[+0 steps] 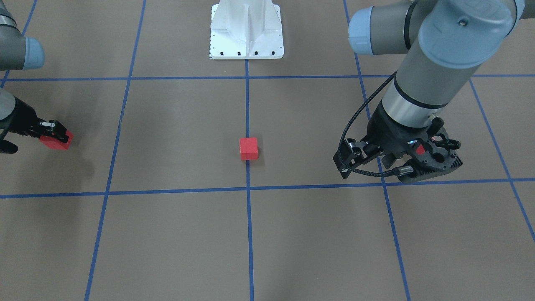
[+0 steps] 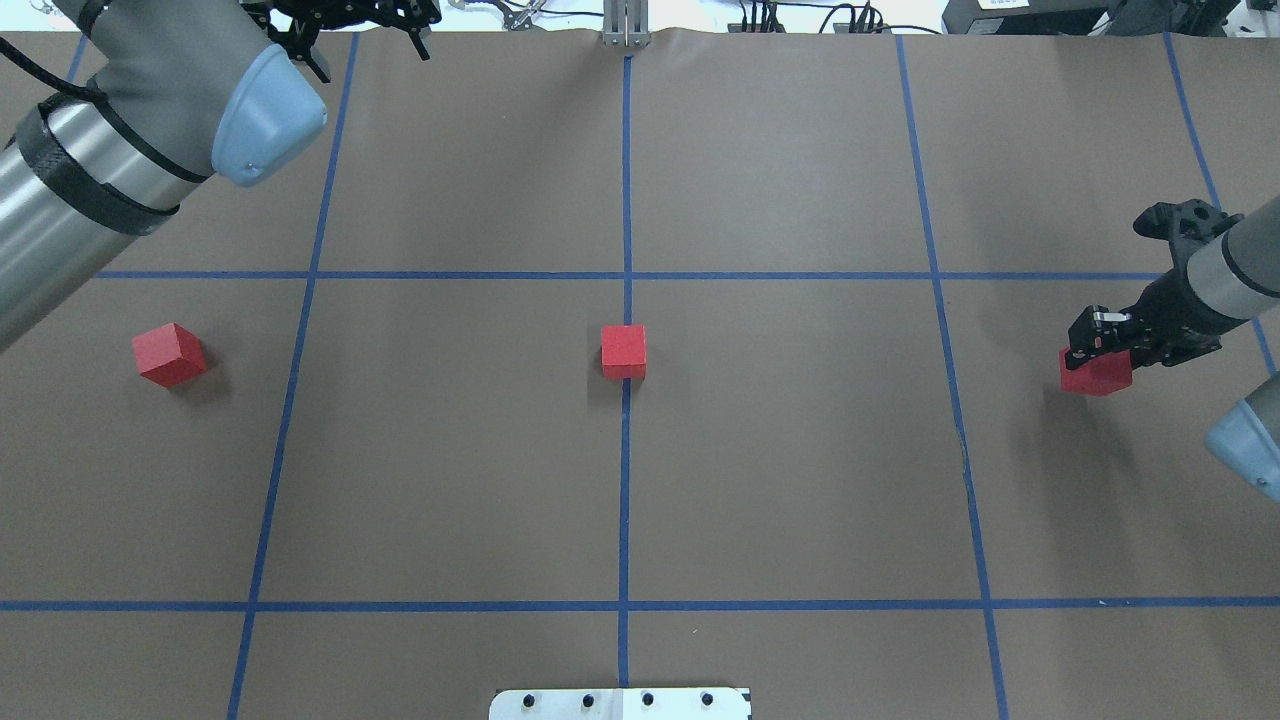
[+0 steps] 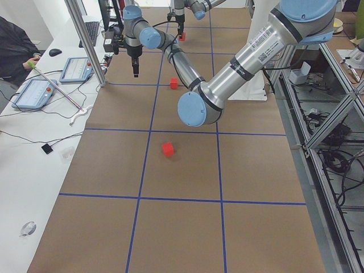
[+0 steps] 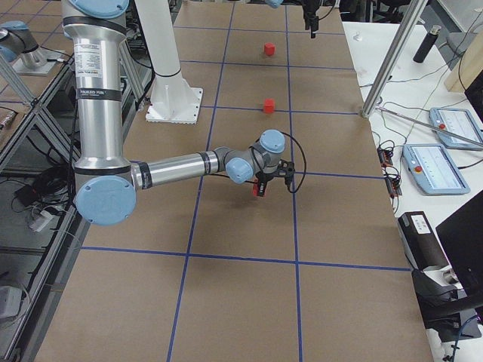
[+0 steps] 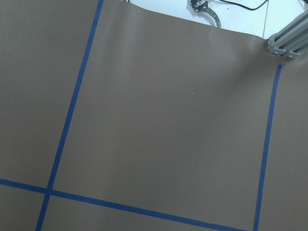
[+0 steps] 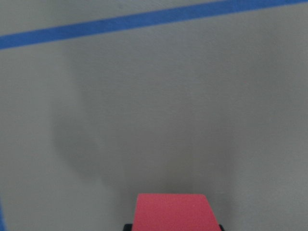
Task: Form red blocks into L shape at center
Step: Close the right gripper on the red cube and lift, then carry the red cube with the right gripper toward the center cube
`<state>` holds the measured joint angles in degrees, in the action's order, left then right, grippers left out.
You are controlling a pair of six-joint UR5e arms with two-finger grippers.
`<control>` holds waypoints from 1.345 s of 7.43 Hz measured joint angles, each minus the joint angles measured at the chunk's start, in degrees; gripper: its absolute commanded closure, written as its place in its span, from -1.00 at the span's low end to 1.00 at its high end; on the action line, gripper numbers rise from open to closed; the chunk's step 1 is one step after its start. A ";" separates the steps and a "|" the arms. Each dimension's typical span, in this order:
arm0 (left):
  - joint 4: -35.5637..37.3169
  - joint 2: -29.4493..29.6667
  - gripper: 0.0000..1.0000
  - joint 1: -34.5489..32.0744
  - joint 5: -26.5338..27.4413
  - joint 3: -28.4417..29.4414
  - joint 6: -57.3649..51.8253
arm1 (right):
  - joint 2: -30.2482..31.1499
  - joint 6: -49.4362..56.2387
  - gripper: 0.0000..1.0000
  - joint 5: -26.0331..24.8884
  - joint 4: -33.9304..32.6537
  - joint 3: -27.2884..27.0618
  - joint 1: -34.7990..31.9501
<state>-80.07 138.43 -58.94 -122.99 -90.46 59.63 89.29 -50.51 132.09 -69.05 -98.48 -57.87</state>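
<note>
One red block (image 2: 623,350) sits on the vertical blue tape line at the center (image 2: 760,440) of the brown floor. A second red block (image 2: 168,354) rests free on the left; in the front-facing view only a sliver of it (image 1: 420,149) shows behind the left arm. My left gripper (image 2: 360,30) hangs high over the far edge, open and with nothing in it, well away from every block. At the right side, my right gripper (image 2: 1100,340) is shut on the third red block (image 2: 1095,372), which fills the bottom of the right wrist view (image 6: 172,211) and seems just off the floor.
The white metal base (image 1: 246,33) stands at the robot's side of the middle line. An aluminium post (image 3: 85,40) and a white side table with tablets (image 3: 34,91) run along the far edge. A person's sleeve (image 3: 14,45) shows there.
</note>
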 measured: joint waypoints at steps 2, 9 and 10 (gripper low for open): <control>0.00 -0.12 -1.00 -0.03 -0.01 -0.05 -0.09 | -3.36 -0.09 1.00 1.10 -0.39 -0.82 -1.37; -2.12 -4.31 -1.00 -0.25 -0.05 -1.93 -1.26 | -30.84 -0.15 1.00 -9.11 -20.49 2.74 7.18; -2.81 -6.14 -0.99 -0.79 -0.14 -2.73 -2.74 | -34.65 -0.29 1.00 -10.44 -20.73 6.19 8.67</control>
<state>-82.88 132.30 -59.73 -123.12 -93.19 56.89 54.64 -50.79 121.65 -89.78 -92.29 -49.20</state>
